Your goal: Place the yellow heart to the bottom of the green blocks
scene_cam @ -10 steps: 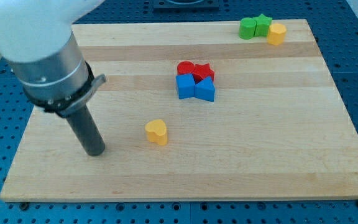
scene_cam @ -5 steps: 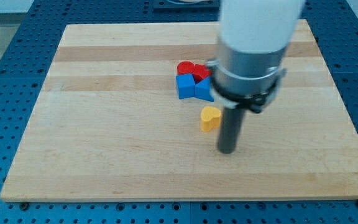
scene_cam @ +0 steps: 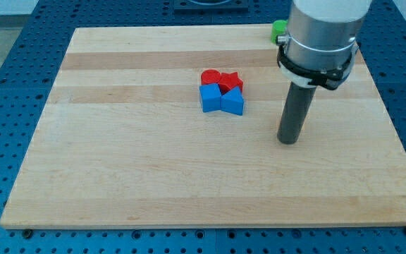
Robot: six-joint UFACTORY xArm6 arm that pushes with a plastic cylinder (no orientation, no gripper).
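Observation:
My tip (scene_cam: 288,141) rests on the board right of centre, well to the right of the red and blue cluster. No yellow heart shows in this view; it may be hidden behind the rod or the arm. Most of one green block (scene_cam: 279,29) shows at the view's top, beside the arm's left edge. The other green block and the second yellow block are hidden behind the arm.
A tight cluster sits near the board's centre: a red round block (scene_cam: 211,76), a red star (scene_cam: 232,80), a blue cube (scene_cam: 209,99) and another blue block (scene_cam: 234,104). The wooden board (scene_cam: 118,155) lies on a blue perforated table.
The rod swept from the board's left to its right. The yellow heart moved right with it, from lower centre past the blue blocks, and is now out of sight.

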